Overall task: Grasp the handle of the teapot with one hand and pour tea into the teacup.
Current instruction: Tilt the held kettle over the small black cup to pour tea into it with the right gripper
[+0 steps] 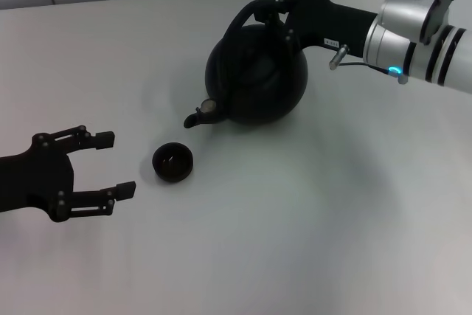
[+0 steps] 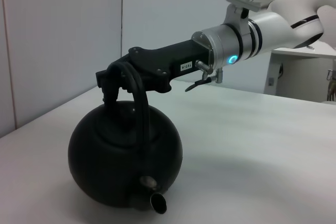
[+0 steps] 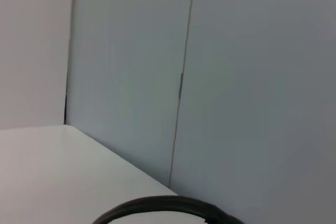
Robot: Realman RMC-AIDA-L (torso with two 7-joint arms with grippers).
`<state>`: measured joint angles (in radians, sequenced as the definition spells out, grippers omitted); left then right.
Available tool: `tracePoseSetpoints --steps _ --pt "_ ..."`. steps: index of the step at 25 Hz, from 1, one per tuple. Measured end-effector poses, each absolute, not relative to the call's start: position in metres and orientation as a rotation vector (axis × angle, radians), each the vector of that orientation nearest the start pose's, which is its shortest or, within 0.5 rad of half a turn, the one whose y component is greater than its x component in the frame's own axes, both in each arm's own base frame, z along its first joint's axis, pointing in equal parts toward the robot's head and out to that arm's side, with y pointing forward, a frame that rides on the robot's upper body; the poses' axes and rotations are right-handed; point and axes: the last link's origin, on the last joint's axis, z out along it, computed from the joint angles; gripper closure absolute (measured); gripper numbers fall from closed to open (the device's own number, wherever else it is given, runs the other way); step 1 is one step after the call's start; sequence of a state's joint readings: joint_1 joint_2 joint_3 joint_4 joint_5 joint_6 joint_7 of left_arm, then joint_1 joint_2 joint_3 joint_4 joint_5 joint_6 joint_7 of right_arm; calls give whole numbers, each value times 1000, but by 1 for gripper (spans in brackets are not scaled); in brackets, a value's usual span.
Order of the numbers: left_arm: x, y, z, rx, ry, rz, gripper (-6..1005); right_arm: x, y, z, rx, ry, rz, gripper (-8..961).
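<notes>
The matte-black teapot is at the back middle of the white table, its spout pointing toward the teacup. My right gripper reaches in from the right and is shut on the top of the arched black handle. The left wrist view shows the same grip on the handle above the teapot. The right wrist view shows only an arc of the handle. The tiny black teacup stands in front of the spout. My left gripper is open and empty, just left of the teacup.
The white table stretches wide to the front and right. A pale wall stands behind the teapot. The right arm's silver wrist with a blue light hangs over the back right.
</notes>
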<state>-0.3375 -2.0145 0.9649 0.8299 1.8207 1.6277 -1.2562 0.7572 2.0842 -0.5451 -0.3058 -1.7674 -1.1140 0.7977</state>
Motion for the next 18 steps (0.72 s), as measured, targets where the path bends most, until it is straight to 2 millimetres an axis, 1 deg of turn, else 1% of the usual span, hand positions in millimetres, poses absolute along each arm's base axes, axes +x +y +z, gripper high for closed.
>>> tracePoseSetpoints --steps 10,18 --pt "-278 292 21 -2821 -329 -608 135 226 412 -32 -2376 217 631 836" --pt "-277 295 24 -2782 -384 -642 136 219 414 -33 -2402 163 613 836"
